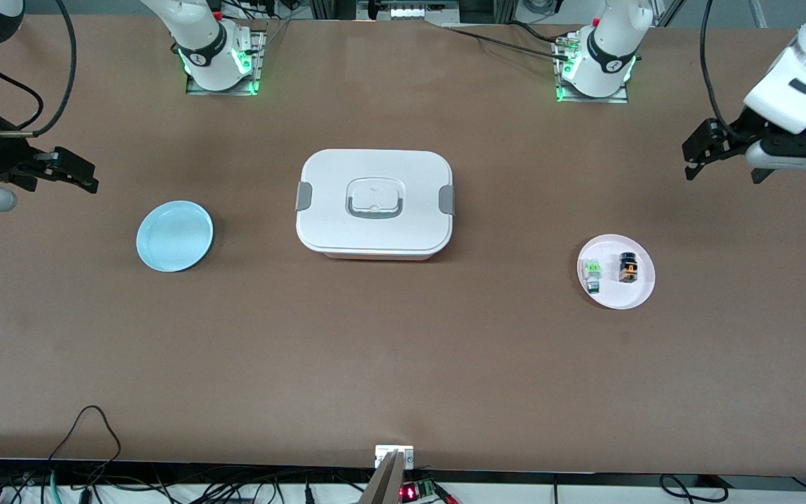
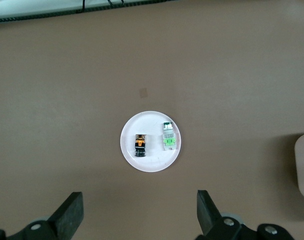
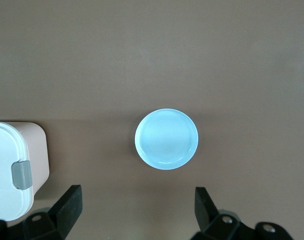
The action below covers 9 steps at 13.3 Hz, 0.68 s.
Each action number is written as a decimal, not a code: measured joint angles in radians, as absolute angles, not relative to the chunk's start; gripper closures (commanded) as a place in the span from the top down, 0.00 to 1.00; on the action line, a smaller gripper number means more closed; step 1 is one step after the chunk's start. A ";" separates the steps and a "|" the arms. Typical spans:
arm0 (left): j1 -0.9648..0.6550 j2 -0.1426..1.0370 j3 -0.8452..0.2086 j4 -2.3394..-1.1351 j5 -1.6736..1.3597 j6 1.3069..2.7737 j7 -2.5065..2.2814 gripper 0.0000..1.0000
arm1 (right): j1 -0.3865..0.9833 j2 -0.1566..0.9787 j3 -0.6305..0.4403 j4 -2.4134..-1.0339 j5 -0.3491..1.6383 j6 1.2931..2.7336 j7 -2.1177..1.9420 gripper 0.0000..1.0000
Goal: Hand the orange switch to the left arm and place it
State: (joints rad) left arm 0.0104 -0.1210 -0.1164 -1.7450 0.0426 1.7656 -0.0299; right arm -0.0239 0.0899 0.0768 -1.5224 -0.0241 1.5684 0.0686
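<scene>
The orange switch [image 1: 628,267], black with an orange band, lies on a small pale pink plate [image 1: 637,297] toward the left arm's end of the table; it also shows in the left wrist view [image 2: 140,144]. The white box [image 1: 375,204] with grey latches stands mid-table. My left gripper [image 1: 698,150] hangs open and empty in the air over bare table at its end, apart from the plate; its fingers [image 2: 68,214] frame bare table in the left wrist view. My right gripper [image 1: 74,170] hangs open and empty over bare table at the right arm's end.
A green-and-white switch [image 1: 591,273] lies beside the orange switch on the same plate. An empty light blue plate [image 1: 174,235] sits toward the right arm's end, also in the right wrist view [image 3: 166,139]. The box's corner [image 3: 12,170] shows there too.
</scene>
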 measured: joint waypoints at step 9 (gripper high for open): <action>-0.058 -0.095 0.001 -1.667 -0.033 1.704 0.012 1.00 | -0.023 0.097 0.078 -1.479 -0.028 1.568 0.130 1.00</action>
